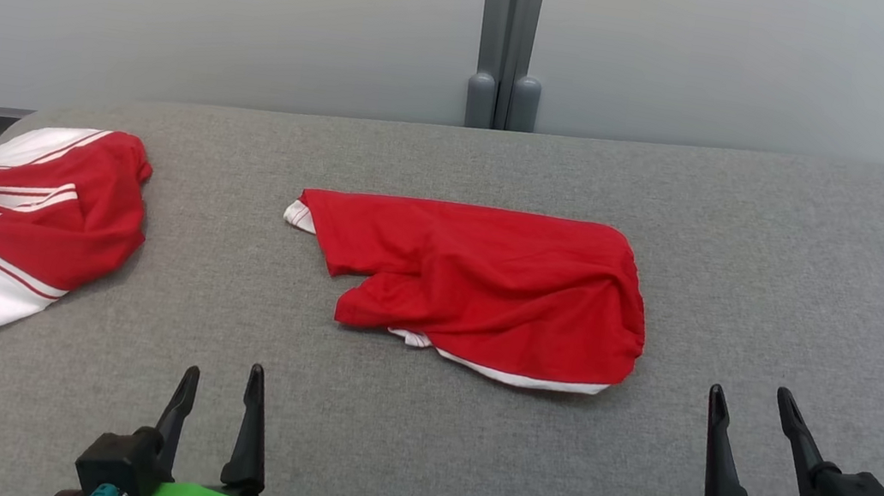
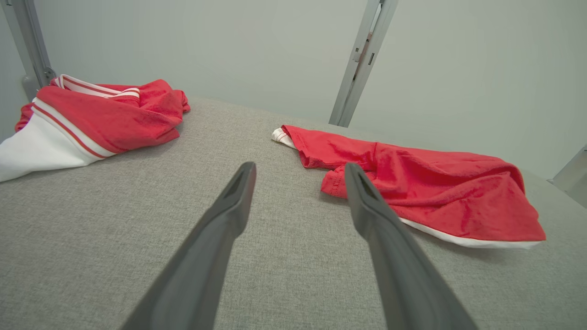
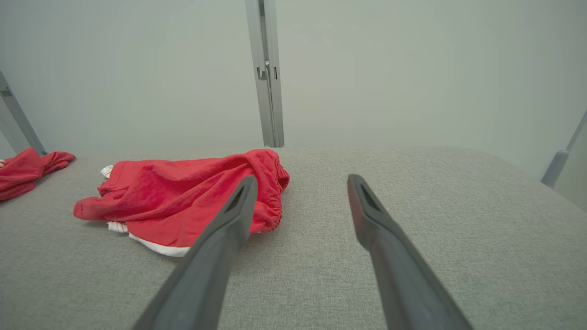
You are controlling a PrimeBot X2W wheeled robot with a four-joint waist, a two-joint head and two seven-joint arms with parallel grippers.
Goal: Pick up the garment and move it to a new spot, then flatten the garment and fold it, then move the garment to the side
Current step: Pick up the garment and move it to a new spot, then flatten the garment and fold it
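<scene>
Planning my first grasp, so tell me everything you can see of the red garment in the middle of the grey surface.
The red garment looks like soft knit cloth, with white trim along its near edge and a white bit at its left corner. It lies crumpled, folded over itself with wrinkles, low on the grey fabric surface. Only that surface touches it.

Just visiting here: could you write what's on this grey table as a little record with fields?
surface: grey table, fabric-covered
middle garment: red, white trim, rumpled, lying mid-table
left garment: red and white, crumpled, at the table's left edge
left gripper: open, empty, short of the middle garment
right gripper: open, empty, clear of the cloth
</scene>
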